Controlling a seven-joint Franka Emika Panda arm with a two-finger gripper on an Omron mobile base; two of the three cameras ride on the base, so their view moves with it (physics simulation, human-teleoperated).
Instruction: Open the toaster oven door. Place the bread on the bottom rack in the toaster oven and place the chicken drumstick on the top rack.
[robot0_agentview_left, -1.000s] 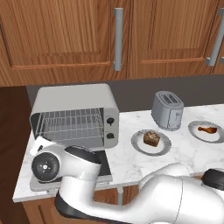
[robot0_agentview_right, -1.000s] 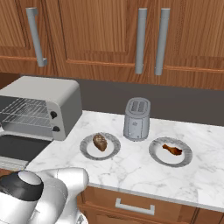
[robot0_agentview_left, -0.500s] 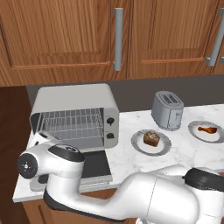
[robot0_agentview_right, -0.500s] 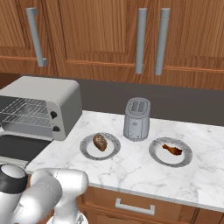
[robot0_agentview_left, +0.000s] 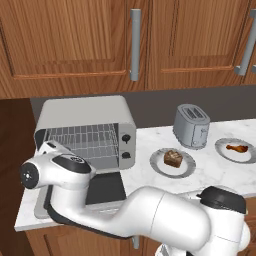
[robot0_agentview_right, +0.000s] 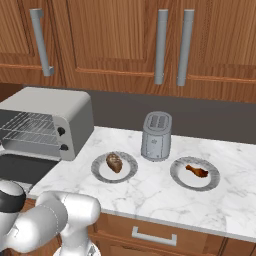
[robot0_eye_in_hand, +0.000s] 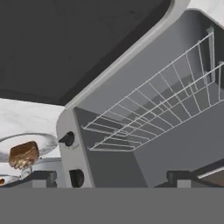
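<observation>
Grey-framed toaster oven door (robot0_agentview_left: 102, 188) lies flat open at your counter's left edge, before the light-grey toaster oven (robot0_agentview_left: 87, 131), whose two wire racks sit bare. Your gripper's (robot0_eye_in_hand: 111, 181) jaws stand wide, holding nothing. Two plates: brown bread (robot0_agentview_right: 114, 162) on one, orange-brown chicken drumstick (robot0_agentview_right: 197, 171) on the other, open marble between.

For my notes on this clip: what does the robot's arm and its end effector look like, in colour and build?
The arm is made of glossy white, rounded segments with dark grey or black bands and caps at the joints; one joint ends in a round dark cap. No cables are visible. In the hand view the end effector shows two small, blocky dark grey fingertips.
</observation>
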